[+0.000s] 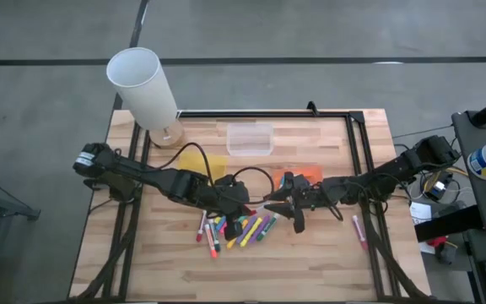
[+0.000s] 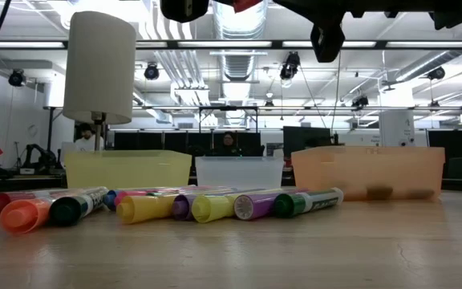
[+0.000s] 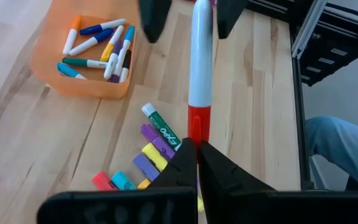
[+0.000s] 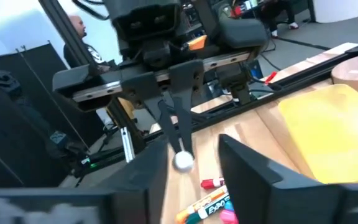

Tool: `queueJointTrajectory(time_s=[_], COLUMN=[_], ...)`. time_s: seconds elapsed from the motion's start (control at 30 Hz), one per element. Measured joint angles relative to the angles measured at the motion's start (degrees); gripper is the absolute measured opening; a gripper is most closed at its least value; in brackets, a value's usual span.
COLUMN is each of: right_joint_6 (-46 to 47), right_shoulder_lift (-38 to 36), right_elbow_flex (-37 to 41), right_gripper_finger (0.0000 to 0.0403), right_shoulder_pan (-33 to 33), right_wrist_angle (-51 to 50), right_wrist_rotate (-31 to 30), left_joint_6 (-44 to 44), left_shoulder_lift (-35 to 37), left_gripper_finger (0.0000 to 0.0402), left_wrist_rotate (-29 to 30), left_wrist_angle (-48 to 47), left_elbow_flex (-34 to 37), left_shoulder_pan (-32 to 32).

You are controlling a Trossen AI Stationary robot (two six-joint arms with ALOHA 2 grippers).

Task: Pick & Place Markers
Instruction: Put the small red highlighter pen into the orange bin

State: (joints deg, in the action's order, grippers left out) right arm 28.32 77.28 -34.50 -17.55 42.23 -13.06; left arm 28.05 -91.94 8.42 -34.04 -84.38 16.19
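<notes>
We see the left gripper clamped on the red cap end of a white-barrelled marker, which it holds above the table's middle. The marker's far end reaches between the fingers of the right gripper, which stand apart on either side of it without clearly touching it. Below, a loose pile of markers lies on the wood near the front, and one pink marker lies apart towards the right edge. More markers sit inside the orange tray; the clear tray and yellow tray stand farther back, beside a white lamp.
</notes>
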Motion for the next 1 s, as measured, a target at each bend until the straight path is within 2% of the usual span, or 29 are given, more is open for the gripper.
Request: queueJointTrajectory(time_s=[0.23,0.6,1.0], right_joint_6=[-0.3,0.0,4.8], right_shoulder_lift=[0.1,0.0,-3.2], right_elbow_flex=[0.0,0.0,0.2], right_gripper_finger=[0.0028,0.0027,0.0027], right_shoulder_pan=[0.0,-0.1,-0.1], right_wrist_angle=[0.0,-0.5,-15.5], right_wrist_rotate=[1.3,1.5,1.3], left_joint_6=[0.0,0.3,-2.7], left_shoulder_lift=[0.0,0.0,0.2], left_gripper_finger=[0.0,0.0007,0.0135], left_wrist_rotate=[0.1,0.2,0.8], left_wrist_angle=[0.4,1.4,2.6], left_elbow_flex=[0.0,0.0,0.1], left_shoulder_pan=[-0.1,-0.4,-0.8])
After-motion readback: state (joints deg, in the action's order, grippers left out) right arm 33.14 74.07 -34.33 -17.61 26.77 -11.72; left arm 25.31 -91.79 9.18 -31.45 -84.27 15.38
